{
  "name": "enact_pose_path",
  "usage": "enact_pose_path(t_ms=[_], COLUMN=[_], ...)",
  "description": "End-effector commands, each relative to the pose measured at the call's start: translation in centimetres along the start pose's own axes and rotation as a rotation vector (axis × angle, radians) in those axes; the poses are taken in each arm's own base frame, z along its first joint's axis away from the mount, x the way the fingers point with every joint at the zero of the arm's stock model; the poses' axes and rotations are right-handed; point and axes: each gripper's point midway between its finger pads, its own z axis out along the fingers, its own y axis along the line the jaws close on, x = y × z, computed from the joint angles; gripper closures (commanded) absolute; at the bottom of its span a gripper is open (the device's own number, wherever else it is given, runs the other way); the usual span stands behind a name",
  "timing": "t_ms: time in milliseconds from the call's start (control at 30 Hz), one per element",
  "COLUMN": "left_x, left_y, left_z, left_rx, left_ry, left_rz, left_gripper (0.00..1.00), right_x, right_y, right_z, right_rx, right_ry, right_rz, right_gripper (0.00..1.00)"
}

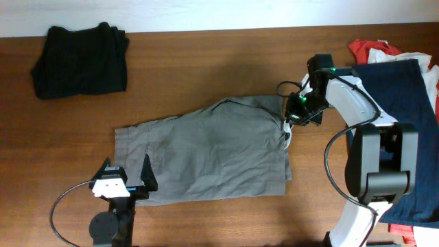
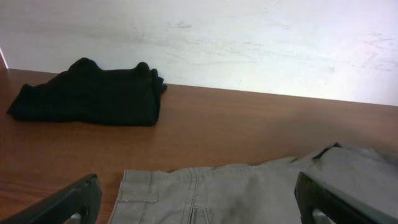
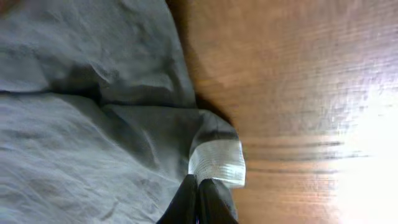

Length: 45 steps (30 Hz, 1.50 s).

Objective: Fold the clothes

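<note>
Shorts (image 1: 206, 154), grey, flat in middle of table (image 1: 206, 62). Right end effector (image 1: 293, 113) clamped on their top right corner, at white lining (image 3: 216, 163). Left end effector (image 1: 125, 177) wide apart at lower left edge. Black clothes (image 1: 81, 60) far up left.

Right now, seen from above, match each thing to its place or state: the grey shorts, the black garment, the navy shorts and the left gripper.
Things:
1. grey shorts
2. black garment
3. navy shorts
4. left gripper

Places or states:
A. top left of the table
B. open, at the near edge of the grey cloth
C. at the right edge
D. spread out in the middle

Pairs: 1-D, 2-A, 3-C, 4-B
</note>
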Motion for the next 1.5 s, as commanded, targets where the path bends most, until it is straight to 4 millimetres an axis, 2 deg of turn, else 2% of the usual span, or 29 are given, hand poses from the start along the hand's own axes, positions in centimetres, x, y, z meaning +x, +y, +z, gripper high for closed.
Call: enact_pose_path(t_ms=[0,67,133,167,200,233,333,400,500,600,667,700,800,867,900,967,1033,1100,1200,1267,1300,1467], left_x=[-0.4,-2.5,-3.4,-3.9,-4.6,-5.4,-7.3,-8.4,-10.7,-10.5,-9.2,-7.3,-3.6,-1.5,0.6,3.7,5.7,9.0,11.7,13.1,14.0,16.6], left_y=[0.0,-0.2,-0.3,-0.4,-0.5,-0.6,-0.8,-1.0,-1.3,-1.3,-0.6,1.9,6.6,8.6,9.0,8.9,9.4,10.0,7.6,7.6,7.3,3.7], left_z=[0.0,-0.1,-0.4,-0.5,-0.7,-1.1,-1.9,-2.0,-0.1,2.1,3.4,3.5,3.1,3.4,3.4,3.4,4.1,5.1,6.4,6.4,6.0,5.7], left_rx=[-0.001,0.009,0.012,0.017,0.017,0.017,0.01,-0.001,-0.018,-0.049,-0.088,-0.187,-0.318,-0.325,-0.309,-0.25,-0.231,-0.149,0.083,0.088,0.093,0.193], left_ry=[-0.02,-0.109,-0.121,-0.123,-0.131,-0.137,-0.075,0.013,0.221,0.468,0.663,0.848,1.042,1.107,1.18,1.308,1.356,1.407,1.411,1.442,1.473,1.51], left_rz=[0.013,0.013,-0.013,-0.017,-0.017,-0.016,-0.017,-0.018,-0.022,-0.026,-0.036,-0.071,-0.218,-0.365,-0.463,-0.46,-0.452,-0.383,-0.448,-0.469,-0.483,-0.485], left_gripper=[0.01,0.01,0.01,0.01,0.01,0.01,0.01,0.01,0.01,0.01,0.01,0.01,0.01,0.01,0.01,0.01,0.01,0.01,0.01,0.02,0.06,0.06], right_x=[-4.4,-7.0,-8.0,-8.1,-8.0,-7.7,-5.7,-5.1,-5.3,-5.2,-4.9,-4.5,-4.1,-4.0,-4.0,-4.0,-4.0,-3.8,-2.7,-2.6,-2.6,-2.6], right_y=[2.5,2.2,1.2,0.4,-0.2,-0.9,-2.8,-3.0,-2.9,-3.0,-3.0,-3.1,-3.3,-3.3,-3.3,-3.3,-3.3,-3.3,-3.6,-3.6,-3.6,-3.6], right_z=[-4.7,-7.6,-8.7,-9.0,-9.1,-9.2,-9.1,-9.0,-9.0,-9.0,-9.0,-8.9,-8.8,-8.8,-8.8,-8.8,-8.8,-8.8,-8.7,-8.7,-8.7,-8.7], right_rx=[-0.048,0.013,0.047,0.054,0.059,0.068,0.102,0.113,0.111,0.112,0.115,0.119,0.122,0.124,0.126,0.126,0.126,0.126,0.136,0.137,0.137,0.137], right_ry=[-0.143,-0.251,-0.29,-0.29,-0.282,-0.265,-0.178,-0.152,-0.158,-0.153,-0.141,-0.124,-0.109,-0.104,-0.101,-0.102,-0.102,-0.097,-0.05,-0.046,-0.046,-0.047], right_rz=[-0.048,-0.054,-0.037,-0.02,-0.005,0.002,0.036,-0.008,-0.009,-0.008,-0.006,-0.001,0.002,-0.022,-0.042,-0.042,-0.042,-0.04,-0.032,-0.031,-0.031,-0.034], right_gripper=[0.96,0.96,0.96,0.66,0.05,0.01,0.01,0.01,0.01,0.01,0.01,0.01,0.01,0.01,0.01,0.01,0.01,0.01,0.01,0.01,0.01,0.01])
